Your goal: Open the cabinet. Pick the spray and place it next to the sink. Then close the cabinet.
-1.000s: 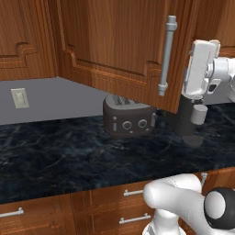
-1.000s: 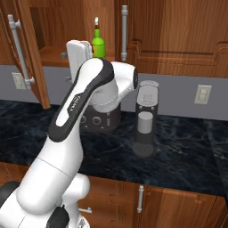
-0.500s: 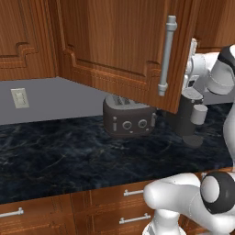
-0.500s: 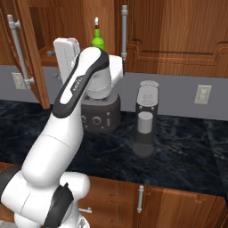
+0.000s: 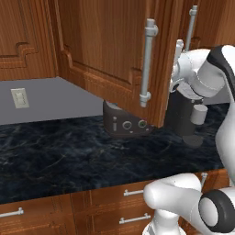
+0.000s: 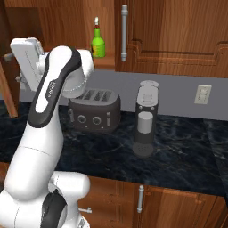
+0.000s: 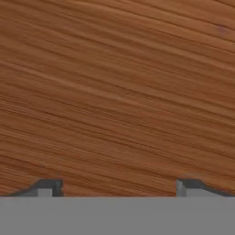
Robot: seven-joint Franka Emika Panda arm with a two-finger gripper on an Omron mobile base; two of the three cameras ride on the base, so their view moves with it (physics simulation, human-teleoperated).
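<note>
Since a second ago my hand has swung left from in front of the coffee maker (image 6: 146, 116) toward the open cabinet door (image 5: 110, 59); I'm now tucked behind the door's free edge. The door has swung further open, and the toaster (image 6: 94, 110) and spray haven't moved.

My gripper (image 7: 118, 187) is spread wide with nothing between the fingertips (image 7: 48, 187); the hand view shows plain wood grain close ahead, and I can't tell whether I'm touching it.

The cabinet is open. The door's long silver bar handle (image 5: 147, 61) runs vertical.

The spray (image 6: 98, 42) stands upright on the wooden shelf (image 6: 103, 62) inside the cabinet, above the toaster, long axis vertical, nozzle at the top. I can't tell which way the nozzle points. The label on the green body is too small to read.
</note>
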